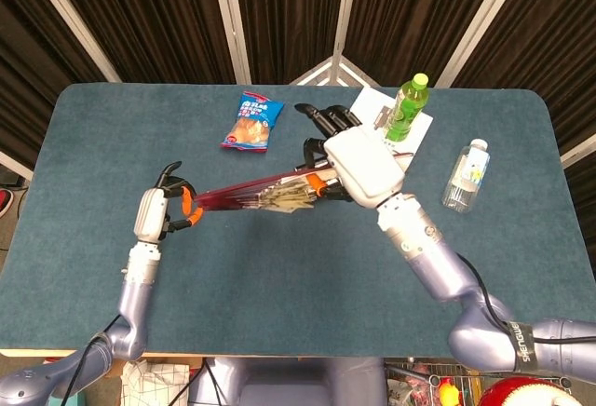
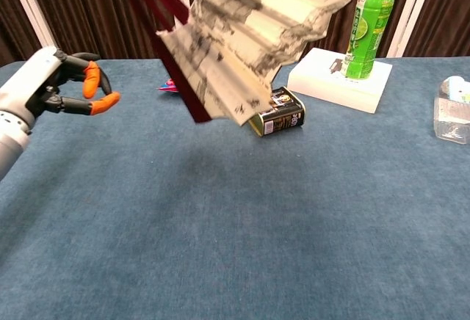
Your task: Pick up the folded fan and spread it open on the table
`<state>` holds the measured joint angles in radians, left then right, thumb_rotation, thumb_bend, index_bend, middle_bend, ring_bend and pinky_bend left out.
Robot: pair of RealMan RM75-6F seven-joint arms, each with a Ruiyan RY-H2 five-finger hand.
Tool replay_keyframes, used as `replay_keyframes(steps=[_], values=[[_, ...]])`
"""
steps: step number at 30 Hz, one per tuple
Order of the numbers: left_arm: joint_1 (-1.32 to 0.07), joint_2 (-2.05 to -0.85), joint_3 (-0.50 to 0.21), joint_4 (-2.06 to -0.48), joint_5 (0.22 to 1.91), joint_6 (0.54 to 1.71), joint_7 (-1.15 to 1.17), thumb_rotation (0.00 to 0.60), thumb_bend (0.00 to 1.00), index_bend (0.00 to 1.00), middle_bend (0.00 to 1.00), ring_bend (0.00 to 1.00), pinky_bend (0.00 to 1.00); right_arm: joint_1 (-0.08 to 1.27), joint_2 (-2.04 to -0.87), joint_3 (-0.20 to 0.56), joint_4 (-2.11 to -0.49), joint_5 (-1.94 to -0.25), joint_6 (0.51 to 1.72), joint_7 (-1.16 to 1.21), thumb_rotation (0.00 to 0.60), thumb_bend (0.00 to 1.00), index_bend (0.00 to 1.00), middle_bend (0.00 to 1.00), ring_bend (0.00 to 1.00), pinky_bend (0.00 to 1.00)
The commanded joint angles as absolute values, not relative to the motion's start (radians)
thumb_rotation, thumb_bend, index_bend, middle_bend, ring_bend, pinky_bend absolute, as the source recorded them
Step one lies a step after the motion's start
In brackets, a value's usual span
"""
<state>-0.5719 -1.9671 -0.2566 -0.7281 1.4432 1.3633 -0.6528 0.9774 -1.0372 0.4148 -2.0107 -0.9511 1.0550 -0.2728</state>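
Observation:
The fan [image 1: 265, 196] is partly spread, with dark red ribs and ink-painted paper, and hangs in the air over the middle of the table [image 1: 279, 276]. My right hand [image 1: 361, 164] grips its right end from above. The chest view shows the fan [image 2: 257, 34] tilted, its lower corner above the table, while the right hand is out of that frame. My left hand [image 1: 154, 210] sits just left of the rib tips. In the chest view the left hand [image 2: 51, 81] is clear of the fan, orange-tipped fingers curled together on nothing.
A small tin can [image 2: 277, 112] stands under the fan. A green bottle [image 1: 406, 108] stands on a white box [image 1: 384, 131] at the back right. A water bottle [image 1: 466, 175] is further right, and a snack packet [image 1: 252, 121] lies at the back.

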Motion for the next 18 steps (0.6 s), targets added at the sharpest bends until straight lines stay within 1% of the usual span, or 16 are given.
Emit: replay_keyframes(steps=[1, 2, 3, 4, 7, 9, 13, 18], values=[[-0.566, -1.98, -0.227, -0.684, 1.451, 1.339, -0.717, 0.6, 0.27, 0.62, 0.44, 0.07, 0.26, 0.963, -1.023, 0.421, -1.99, -0.965, 1.047, -0.24, 0.6, 0.47, 0.87, 0.14, 0.2, 0.17], [-0.571, -1.975, -0.2, -0.678, 1.471, 1.318, -0.745, 0.6, 0.23, 0.55, 0.39, 0.05, 0.25, 0.967, -1.022, 0.417, -1.985, -0.972, 1.044, -0.252, 0.6, 0.47, 0.87, 0.14, 0.2, 0.17], [-0.574, -1.972, -0.192, -0.678, 1.477, 1.31, -0.757, 0.6, 0.17, 0.46, 0.32, 0.02, 0.22, 0.968, -1.023, 0.416, -1.985, -0.974, 1.044, -0.254, 0.6, 0.47, 0.87, 0.14, 0.2, 0.17], [-0.575, -1.97, -0.187, -0.677, 1.48, 1.307, -0.766, 0.6, 0.13, 0.39, 0.26, 0.0, 0.2, 0.968, -1.024, 0.416, -1.985, -0.974, 1.044, -0.255, 0.6, 0.47, 0.87, 0.14, 0.2, 0.17], [-0.585, -1.964, -0.168, -0.684, 1.496, 1.289, -0.793, 0.6, 0.06, 0.25, 0.15, 0.0, 0.14, 0.971, -1.032, 0.412, -1.989, -0.974, 1.042, -0.258, 0.6, 0.47, 0.87, 0.14, 0.2, 0.17], [-0.59, -1.96, -0.162, -0.693, 1.5, 1.279, -0.801, 0.6, 0.04, 0.18, 0.12, 0.0, 0.12, 0.973, -1.036, 0.409, -1.988, -0.975, 1.041, -0.263, 0.6, 0.47, 0.87, 0.14, 0.2, 0.17], [-0.602, -1.956, -0.161, -0.729, 1.505, 1.275, -0.831, 0.6, 0.01, 0.1, 0.1, 0.0, 0.11, 0.977, -1.048, 0.401, -1.987, -0.98, 1.039, -0.272, 0.6, 0.47, 0.87, 0.14, 0.2, 0.17], [-0.62, -1.969, -0.189, -0.778, 1.497, 1.294, -0.881, 0.6, 0.0, 0.07, 0.09, 0.0, 0.11, 0.982, -1.061, 0.39, -1.992, -0.985, 1.038, -0.288, 0.6, 0.49, 0.87, 0.14, 0.2, 0.17]])
